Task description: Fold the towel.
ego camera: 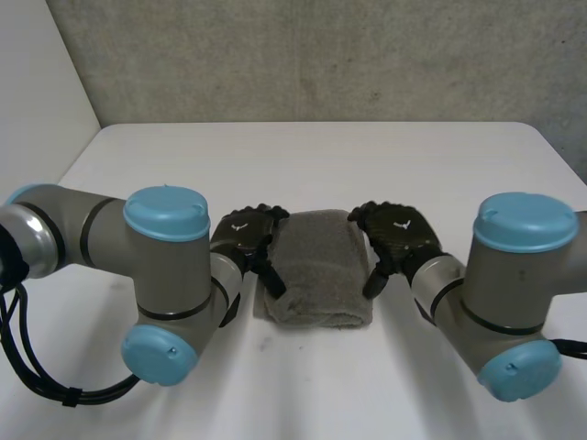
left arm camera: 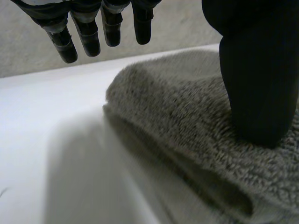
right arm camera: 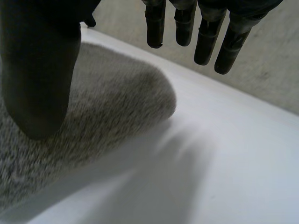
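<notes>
A grey towel (ego camera: pixel 316 269) lies folded into a thick oblong on the white table (ego camera: pixel 312 165), between the two hands. My left hand (ego camera: pixel 245 235) sits at the towel's left edge. In its own wrist view its fingers (left arm camera: pixel 86 32) hang straight above the table beside the towel (left arm camera: pixel 187 121), while the thumb (left arm camera: pixel 259 84) rests on top of the cloth. My right hand (ego camera: pixel 399 235) sits at the towel's right edge. Its fingers (right arm camera: pixel 205 32) hang straight above the table, and its thumb (right arm camera: pixel 39 79) hangs over the towel (right arm camera: pixel 107 107). Neither hand grips the cloth.
The table runs to a grey wall (ego camera: pixel 312 55) at the back. My two arms (ego camera: pixel 165 266) (ego camera: pixel 514 275) stand over the near part of the table on either side of the towel.
</notes>
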Robot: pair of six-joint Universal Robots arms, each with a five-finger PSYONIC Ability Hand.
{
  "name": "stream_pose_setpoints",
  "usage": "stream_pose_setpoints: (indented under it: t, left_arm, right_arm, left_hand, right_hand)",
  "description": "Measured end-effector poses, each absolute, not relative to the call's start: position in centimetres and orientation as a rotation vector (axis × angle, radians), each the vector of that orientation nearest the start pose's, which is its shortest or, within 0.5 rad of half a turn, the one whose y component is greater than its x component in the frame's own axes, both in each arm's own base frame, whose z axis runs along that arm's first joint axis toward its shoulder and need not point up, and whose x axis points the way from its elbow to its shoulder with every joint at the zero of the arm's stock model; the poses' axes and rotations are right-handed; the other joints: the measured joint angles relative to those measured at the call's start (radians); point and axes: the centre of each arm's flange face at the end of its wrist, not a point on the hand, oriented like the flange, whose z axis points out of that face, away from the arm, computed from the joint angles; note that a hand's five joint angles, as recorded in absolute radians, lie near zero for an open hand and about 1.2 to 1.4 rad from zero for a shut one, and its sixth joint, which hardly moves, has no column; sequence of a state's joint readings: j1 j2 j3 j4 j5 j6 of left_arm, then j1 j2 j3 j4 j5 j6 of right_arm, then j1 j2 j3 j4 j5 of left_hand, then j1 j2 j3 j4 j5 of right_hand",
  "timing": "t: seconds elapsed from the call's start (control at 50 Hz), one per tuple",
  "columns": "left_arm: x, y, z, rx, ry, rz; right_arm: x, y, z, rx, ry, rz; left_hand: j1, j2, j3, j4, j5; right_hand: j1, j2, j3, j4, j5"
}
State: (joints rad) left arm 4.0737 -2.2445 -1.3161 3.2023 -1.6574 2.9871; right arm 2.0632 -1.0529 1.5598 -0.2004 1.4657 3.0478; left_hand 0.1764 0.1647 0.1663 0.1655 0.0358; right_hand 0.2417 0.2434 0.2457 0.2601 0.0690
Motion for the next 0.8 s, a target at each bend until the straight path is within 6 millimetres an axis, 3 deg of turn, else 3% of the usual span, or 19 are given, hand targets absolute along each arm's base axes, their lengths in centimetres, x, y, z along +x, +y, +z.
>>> stream_pose_setpoints:
  t: [0.14,0.22,0.3,0.42,0.54,0.6,0.68,0.8]
  left_arm:
    - [-33.4,-25.2,14.0,0.582,2.856,-1.903]
    - [-33.3,-25.3,14.8,0.575,2.845,-1.927]
    - [-33.3,-25.2,16.8,0.57,2.823,-1.987]
    - [-32.6,-24.8,22.3,0.563,2.759,-2.099]
    - [-29.1,-24.5,30.1,0.515,2.617,-2.179]
    - [-27.3,-24.5,32.6,0.475,2.564,-2.188]
    - [-25.2,-24.4,35.2,0.41,2.499,-2.219]
    - [-23.9,-23.8,37.2,0.357,2.441,-2.279]
  right_arm:
    - [30.7,-26.4,13.0,-0.763,2.198,-1.548]
    - [30.9,-26.5,13.5,-0.768,2.202,-1.531]
    - [30.7,-26.5,16.4,-0.76,2.176,-1.574]
    - [29.7,-26.4,22.9,-0.719,2.068,-1.741]
    - [26.4,-26.6,30.5,-0.592,1.993,-1.975]
    - [24.5,-26.8,33.1,-0.522,2.005,-2.055]
    - [22.2,-27.2,35.1,-0.452,2.054,-2.112]
    - [20.7,-27.6,35.6,-0.416,2.112,-2.119]
  left_hand:
    - [0.0,0.0,0.0,0.0,0.0]
    - [0.0,0.0,0.0,0.0,0.0]
    - [0.0,0.0,0.0,0.0,0.0]
    - [0.0,0.0,0.0,0.0,0.0]
    - [0.0,0.002,0.0,0.0,0.0]
    - [0.0,0.001,0.0,0.0,0.0]
    - [0.0,0.001,0.0,0.0,0.0]
    - [0.0,0.003,0.003,0.003,0.0]
  right_hand:
    - [0.0,0.0,0.0,0.0,0.0]
    - [0.0,0.0,0.0,0.0,0.0]
    - [0.0,0.0,0.0,0.0,0.0]
    - [0.0,0.0,0.0,0.0,0.0]
    - [0.0,0.0,0.0,0.0,0.0]
    - [0.0,0.0,0.0,0.0,0.0]
    - [0.0,0.0,0.0,0.0,0.0]
    - [0.0,0.0,0.0,0.0,0.0]
